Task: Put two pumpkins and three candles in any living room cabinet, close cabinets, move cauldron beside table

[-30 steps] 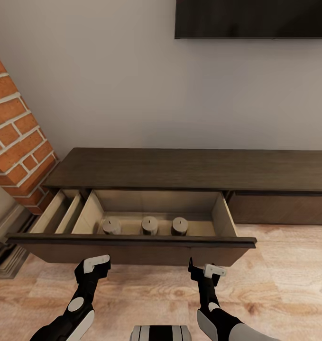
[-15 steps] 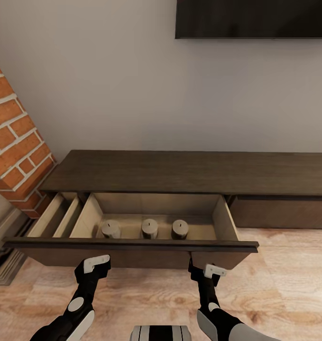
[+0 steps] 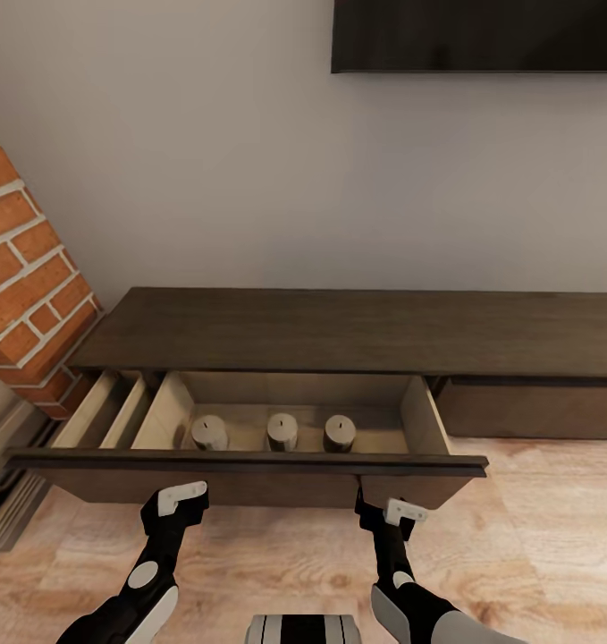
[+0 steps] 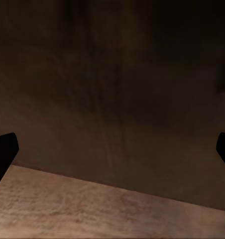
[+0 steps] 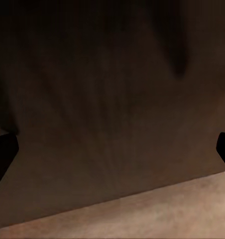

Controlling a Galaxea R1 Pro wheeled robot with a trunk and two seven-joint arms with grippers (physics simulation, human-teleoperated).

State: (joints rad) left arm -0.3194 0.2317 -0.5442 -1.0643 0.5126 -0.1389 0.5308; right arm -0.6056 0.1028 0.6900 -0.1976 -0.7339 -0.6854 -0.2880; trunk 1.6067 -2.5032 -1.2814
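Room: pale wall (image 3: 205, 179), dark screen (image 3: 477, 36) mounted up high, brick column (image 3: 26, 295) at the left, light wood floor (image 3: 535, 537).
Cabinet: the long low dark cabinet (image 3: 357, 331) stands against the wall; its wide drawer (image 3: 249, 462) is pulled out, pale inside.
Candles: 3 candles (image 3: 282, 431) stand upright in a row on the drawer bottom, apart from one another, behind the drawer front.
Change: over the last second the whole view slid a little, the brick column sitting further left; the drawer slid slightly in with the candles, and both arms look unmoved.
Left gripper (image 3: 180, 497): low before the drawer front, fingers (image 4: 3, 154) spread wide, holding nothing.
Right gripper (image 3: 383, 512): likewise before the front, fingers (image 5: 4, 152) apart, empty; the candles lie beyond and above both.
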